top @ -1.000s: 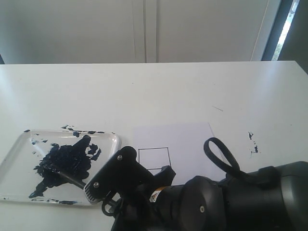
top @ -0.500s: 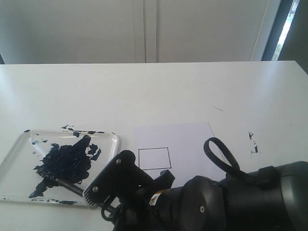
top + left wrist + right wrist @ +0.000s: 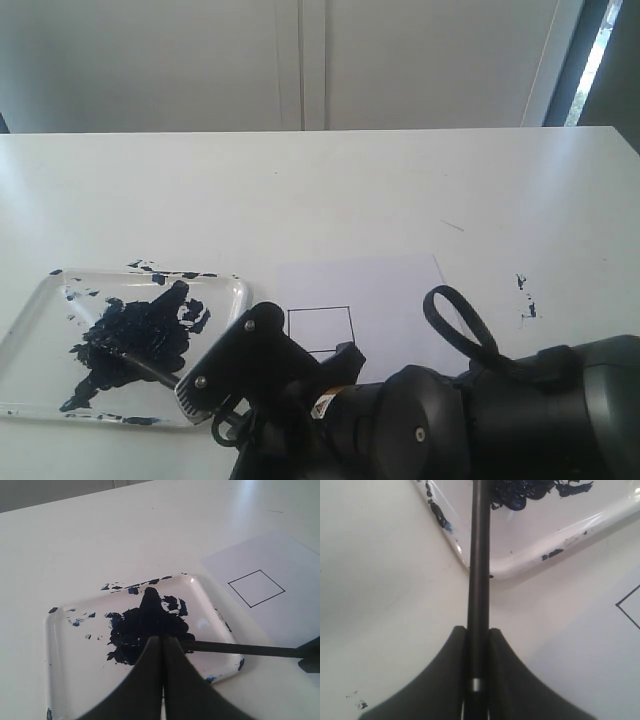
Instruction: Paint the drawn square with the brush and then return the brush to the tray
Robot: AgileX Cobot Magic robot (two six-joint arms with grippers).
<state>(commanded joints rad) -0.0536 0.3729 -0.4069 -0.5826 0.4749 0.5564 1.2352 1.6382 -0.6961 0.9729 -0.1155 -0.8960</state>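
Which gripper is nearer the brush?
Right. The right gripper clamps the brush; the left gripper hangs shut above the tray, holding nothing.

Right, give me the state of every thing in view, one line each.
right hand: shut on the brush.
left hand: shut, empty.
tray: smeared with dark paint.
brush: gripped by its shaft, tip in the tray's paint.
square: outline only, unpainted.
paper: lying flat, no paint on it.
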